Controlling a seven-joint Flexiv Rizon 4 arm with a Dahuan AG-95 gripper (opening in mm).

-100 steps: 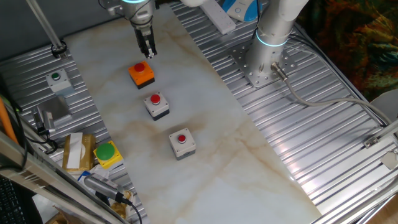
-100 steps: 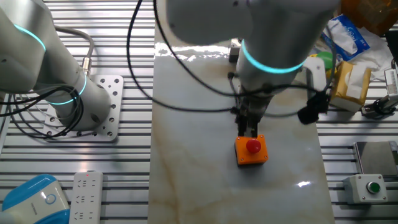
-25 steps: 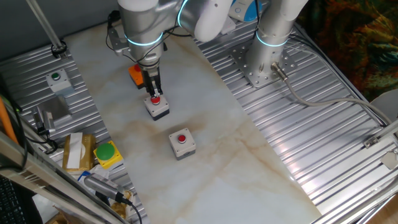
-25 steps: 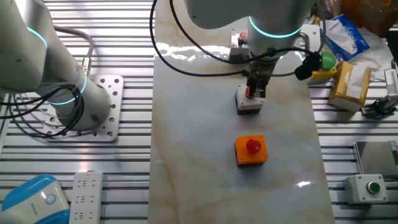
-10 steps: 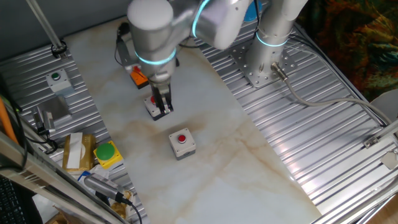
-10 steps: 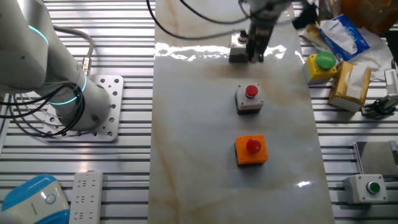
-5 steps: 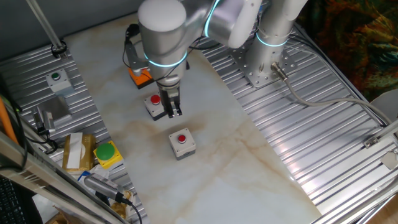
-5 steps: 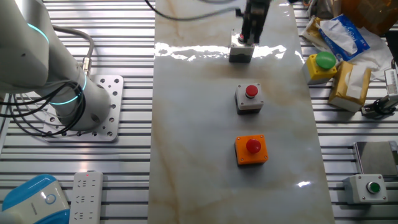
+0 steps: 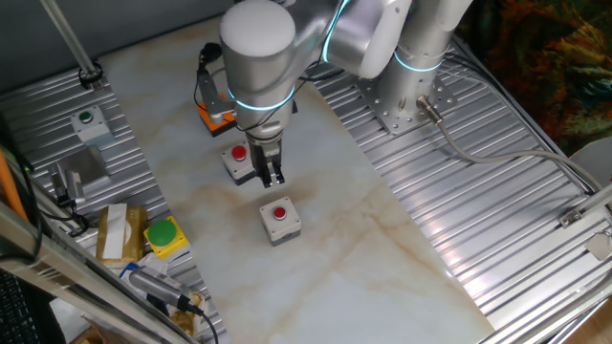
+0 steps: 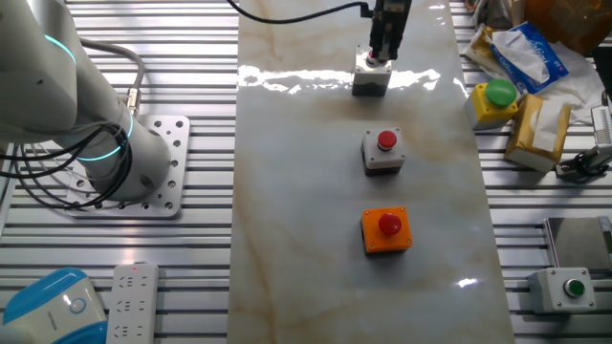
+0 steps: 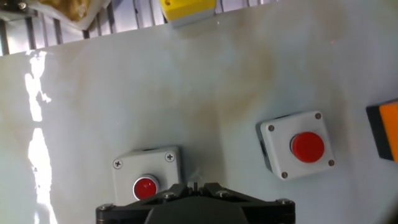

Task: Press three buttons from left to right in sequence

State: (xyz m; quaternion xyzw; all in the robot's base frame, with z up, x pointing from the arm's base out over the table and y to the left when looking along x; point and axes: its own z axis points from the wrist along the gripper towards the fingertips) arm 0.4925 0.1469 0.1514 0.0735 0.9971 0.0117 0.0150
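Marble-patterned table top [image 9: 382, 239] carries the three red-capped buttons in a row: orange box [image 10: 386, 230], middle grey box [image 10: 383, 151], far grey box [image 9: 279, 220]. The gripper [image 9: 272, 179] hovers between both grey boxes; finger gap indiscernible.

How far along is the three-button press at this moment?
Likely two of three are done. The gripper was at the orange box ten seconds ago and on the middle grey box more recently; the arm has now left both. In hand: the gripper hangs over the last grey box, whose red cap looks not yet touched. Left: that final press.
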